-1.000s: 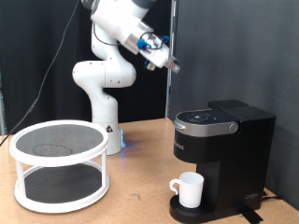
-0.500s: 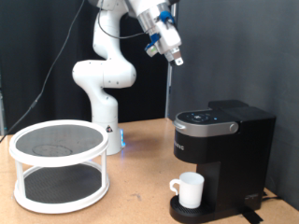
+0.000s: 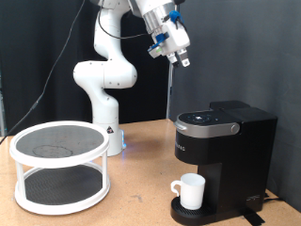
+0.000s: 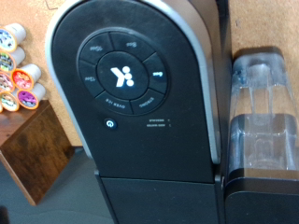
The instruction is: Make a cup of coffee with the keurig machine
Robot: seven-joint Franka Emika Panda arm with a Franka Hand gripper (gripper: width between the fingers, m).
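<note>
The black keurig machine (image 3: 226, 151) stands at the exterior view's right with its lid closed. The white cup (image 3: 192, 191) sits on its round drip base under the spout. My gripper (image 3: 183, 60) hangs high in the air above the machine, well apart from it. Nothing shows between its fingers. The wrist view looks straight down on the machine's lid and round button panel (image 4: 123, 77). My fingers do not show in that view.
A white two-tier round mesh stand (image 3: 58, 165) stands at the exterior view's left on the wooden table (image 3: 141, 202). The arm's base (image 3: 105, 122) is behind it. The wrist view shows the water tank (image 4: 263, 112) and several coffee pods (image 4: 19, 70) beside the machine.
My gripper has turned almost in place, above the machine. The cup and the machine have not moved.
</note>
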